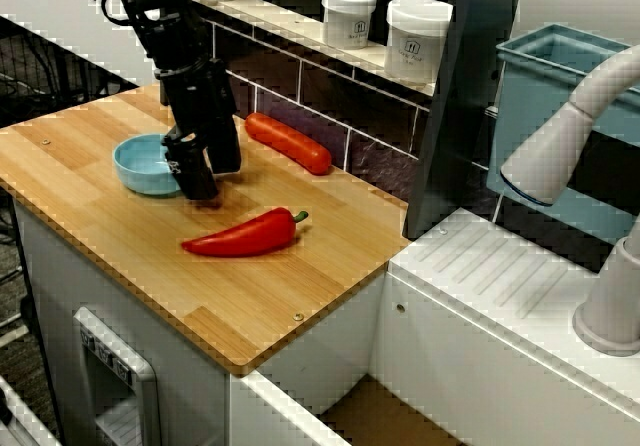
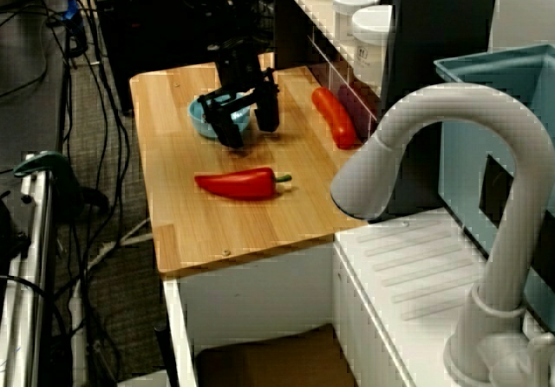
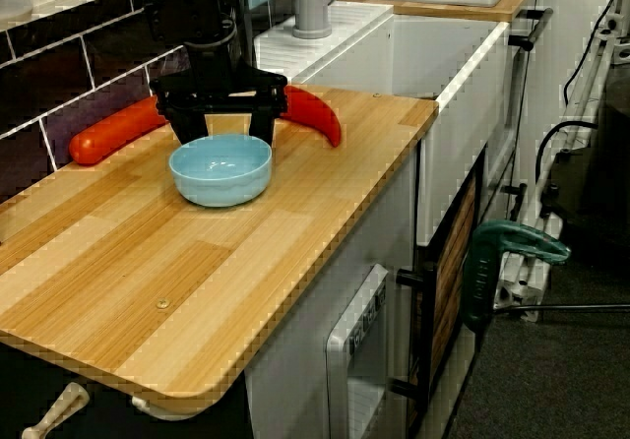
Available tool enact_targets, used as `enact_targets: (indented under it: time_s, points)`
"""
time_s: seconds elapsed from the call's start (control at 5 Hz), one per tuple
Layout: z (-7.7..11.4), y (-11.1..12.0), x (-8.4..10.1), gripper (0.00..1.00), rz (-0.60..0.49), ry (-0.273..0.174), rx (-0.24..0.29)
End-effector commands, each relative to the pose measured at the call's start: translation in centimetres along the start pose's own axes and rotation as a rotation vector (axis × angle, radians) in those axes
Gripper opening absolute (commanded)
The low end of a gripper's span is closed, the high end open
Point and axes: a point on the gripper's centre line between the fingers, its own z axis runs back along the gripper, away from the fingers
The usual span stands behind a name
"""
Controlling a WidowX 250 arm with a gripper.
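My black gripper (image 1: 208, 172) stands open with its fingertips low over the wooden counter (image 1: 270, 296) and nothing between its fingers. It is right beside a light blue bowl (image 1: 143, 164), on the side toward the sink. In the view from the counter's end the gripper (image 3: 223, 124) spreads wide just behind the bowl (image 3: 220, 168). A red pepper (image 1: 243, 234) lies a little way in front of it, apart from the fingers. A long red sausage-like piece (image 1: 290, 142) lies along the tiled back wall. The view from the sink side shows the gripper (image 2: 248, 125), bowl (image 2: 215, 114) and pepper (image 2: 238, 183).
Two white jars (image 1: 349, 14) (image 1: 417, 38) stand on the ledge above the tiles. A dark post (image 1: 465, 96) rises at the counter's back right corner. A white faucet (image 2: 434, 144) and a teal bin (image 1: 560, 76) stand by the sink. Cables hang at the left edge (image 2: 95, 101).
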Motion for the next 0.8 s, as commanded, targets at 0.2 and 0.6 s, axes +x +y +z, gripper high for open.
enact_targets:
  time_s: [0.2,0.6]
  points:
    - [3.3,1.4,-2.8,1.0,-0.004,0.008,0.039]
    - [4.5,1.1,-4.6,1.0,0.0,0.005,0.033]
